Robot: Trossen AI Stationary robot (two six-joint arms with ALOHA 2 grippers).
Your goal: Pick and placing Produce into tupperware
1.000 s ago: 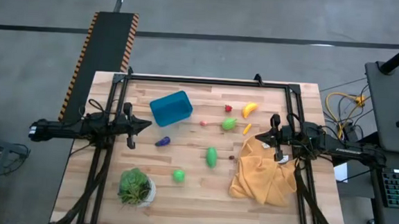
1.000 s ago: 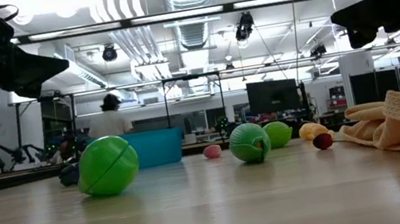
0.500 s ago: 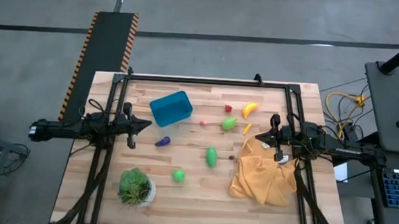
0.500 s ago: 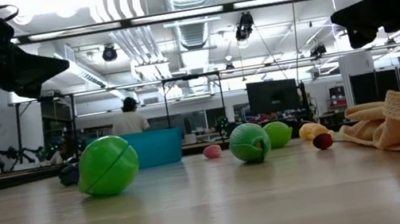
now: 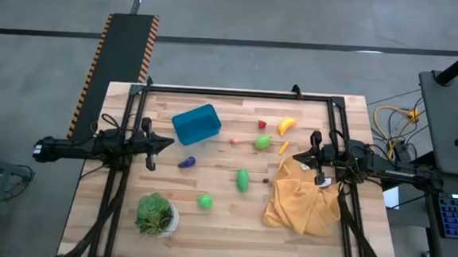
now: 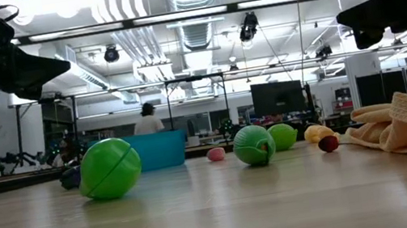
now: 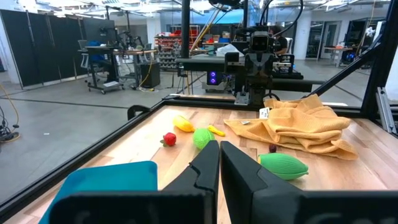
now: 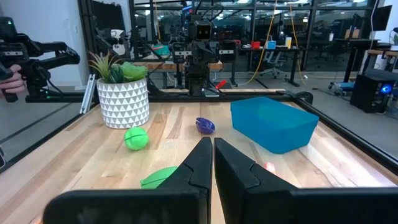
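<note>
While both arms wait at the table edges, the left gripper point(image 5: 167, 144) and the right gripper point(image 5: 297, 157) have their fingers pressed together, holding nothing. The tupperware point(image 5: 196, 124) stands near the left gripper. A purple eggplant point(image 5: 186, 162), banana point(image 5: 286, 126) and green pieces point(image 5: 242, 179) lie scattered on the table point(image 5: 223, 224).

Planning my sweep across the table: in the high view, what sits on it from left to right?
Plant → tub → green ball → green oval → banana → cloth.
</note>
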